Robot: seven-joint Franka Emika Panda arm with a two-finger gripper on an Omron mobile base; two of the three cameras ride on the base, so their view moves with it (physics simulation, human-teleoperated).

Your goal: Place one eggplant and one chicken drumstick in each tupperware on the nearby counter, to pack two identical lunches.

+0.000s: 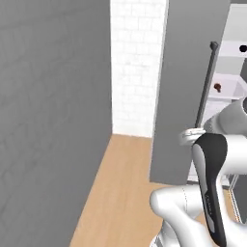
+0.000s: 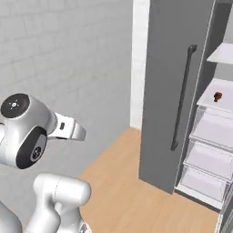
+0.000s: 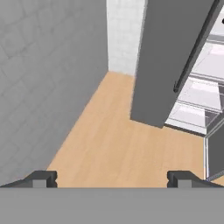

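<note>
An open fridge stands at the right, and a small reddish-brown chicken drumstick [image 1: 217,87] [image 2: 217,96] lies on one of its white shelves. One shelf higher sits a small dark oblong thing [image 1: 243,48] that looks like an eggplant. My gripper [image 3: 111,179] is open, its fingertips [image 3: 41,178] wide apart with nothing between them. It hangs over the wooden floor, well short of the fridge and to its left. The tupperwares and the counter are out of view.
The grey fridge door [image 1: 185,91] [image 2: 170,91] [image 3: 170,61] stands swung open with a dark bar handle [image 2: 182,98], between me and the shelves. White drawers [image 2: 205,159] fill the lower fridge. A grey wall [image 1: 48,120] runs along the left, with light wooden floor [image 3: 113,140] between.
</note>
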